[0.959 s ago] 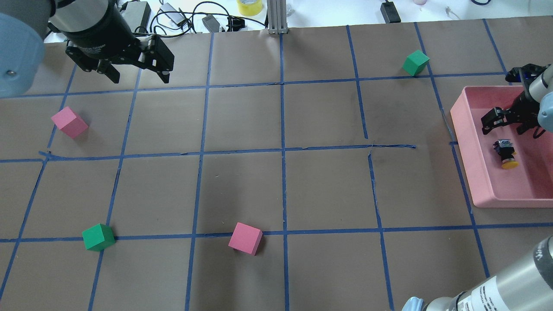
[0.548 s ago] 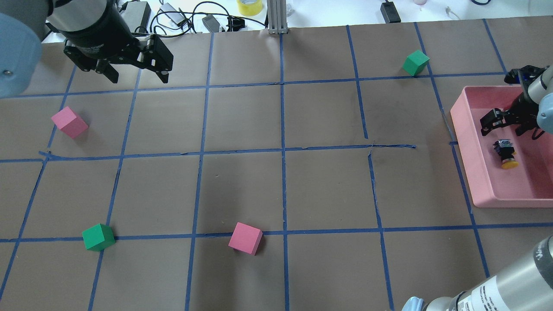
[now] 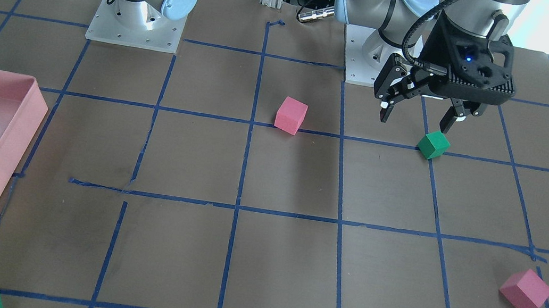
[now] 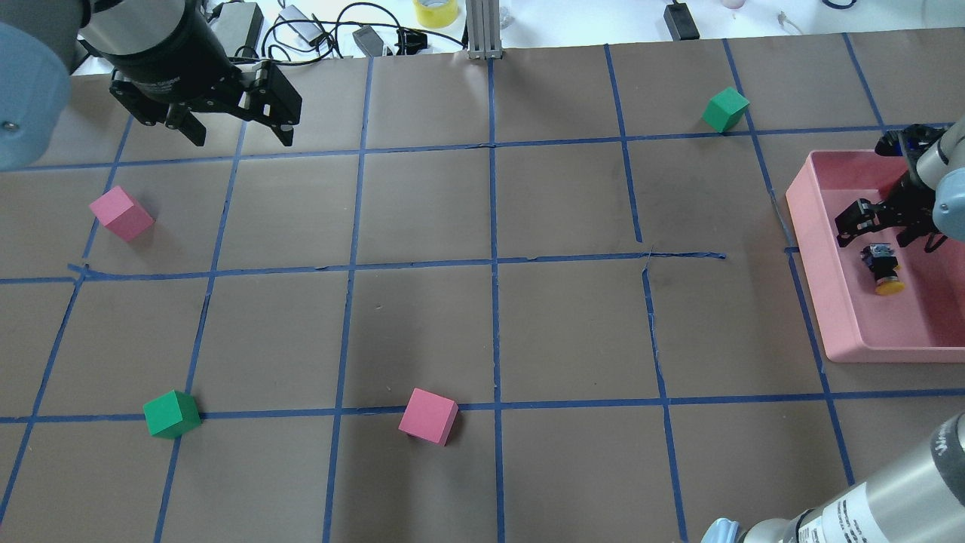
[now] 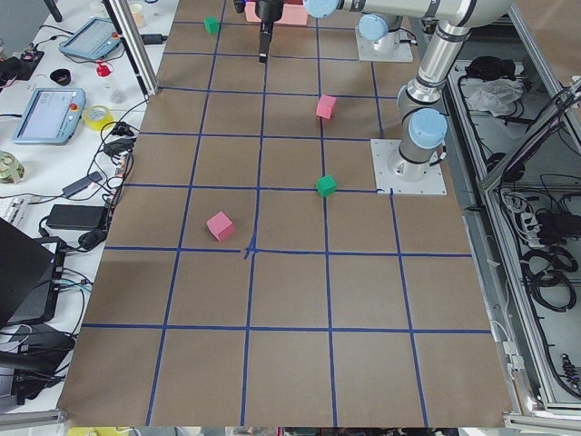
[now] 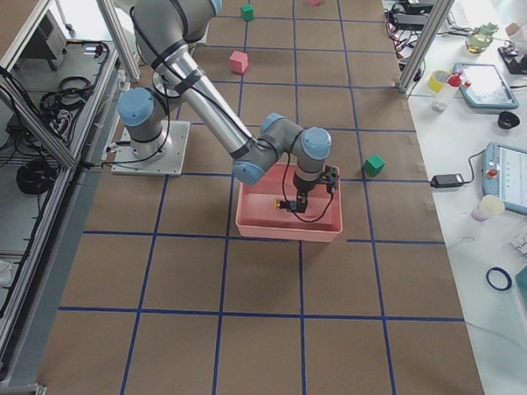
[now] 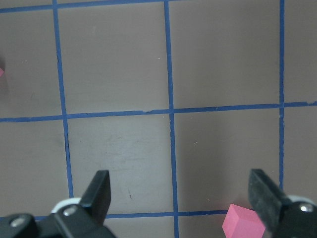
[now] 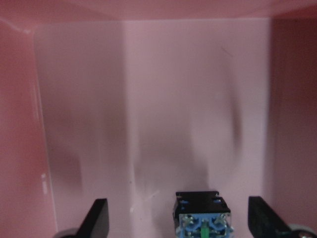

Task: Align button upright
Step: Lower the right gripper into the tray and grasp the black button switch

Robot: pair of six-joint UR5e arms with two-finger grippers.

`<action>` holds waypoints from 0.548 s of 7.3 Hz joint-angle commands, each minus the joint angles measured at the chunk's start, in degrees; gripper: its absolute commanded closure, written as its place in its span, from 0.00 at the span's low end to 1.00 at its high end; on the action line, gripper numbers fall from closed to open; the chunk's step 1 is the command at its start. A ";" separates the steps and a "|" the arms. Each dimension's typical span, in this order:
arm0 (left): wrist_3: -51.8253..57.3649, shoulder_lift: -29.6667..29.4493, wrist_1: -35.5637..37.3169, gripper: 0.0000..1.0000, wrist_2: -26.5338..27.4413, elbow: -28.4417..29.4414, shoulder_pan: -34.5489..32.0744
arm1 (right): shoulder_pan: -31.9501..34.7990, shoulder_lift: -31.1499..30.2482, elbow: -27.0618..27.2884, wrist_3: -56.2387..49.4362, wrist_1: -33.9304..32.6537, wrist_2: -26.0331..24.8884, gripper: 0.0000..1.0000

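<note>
From my console, the table [image 4: 528, 332] fills the overhead view, brown and crossed by a blue tape grid. Two arms work over it. The left gripper [image 4: 240, 134] hangs above the far left part, its fingers [image 7: 99, 191] spread wide with only table and part of a pink cube below between them. There is pale print on its black body, and a label on the right arm's grey tube at the bottom right corner; I cannot read either.

One pink tray [image 4: 905, 324] sits at the table's right edge. The right gripper [image 4: 873, 238] is down inside it, its fingers [image 8: 99, 215] parted and clamping nothing.

I count four foam cubes, two of each colour:
- a pink cube [image 4: 121, 213] on the left
- another pink cube [image 4: 428, 415] near the middle, on the robot's side
- a green cube [image 4: 172, 413] at near left
- a second green cube [image 4: 725, 108] far right, just beyond the tray

The button [image 4: 882, 269] lies on its side on the tray floor. Its yellow cap points towards the robot. In the right wrist view its terminal end sits between the spread fingers, clear of both. That end shows blue and green parts.
</note>
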 commanded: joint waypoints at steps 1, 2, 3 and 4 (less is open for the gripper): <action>0.09 0.00 -0.04 0.00 0.00 0.07 0.00 | 0.00 -0.20 0.48 0.01 0.29 0.01 0.00; 0.52 0.00 -0.05 0.00 -0.09 0.16 0.00 | 0.00 -0.20 0.74 0.01 0.29 0.02 0.00; 0.62 0.00 -0.05 0.00 -0.09 0.16 0.00 | -0.09 -0.20 1.00 -0.08 0.38 -0.07 0.00; 0.70 0.00 -0.05 0.00 -0.09 0.16 0.00 | -0.17 -0.20 1.09 -0.08 0.56 -0.16 0.00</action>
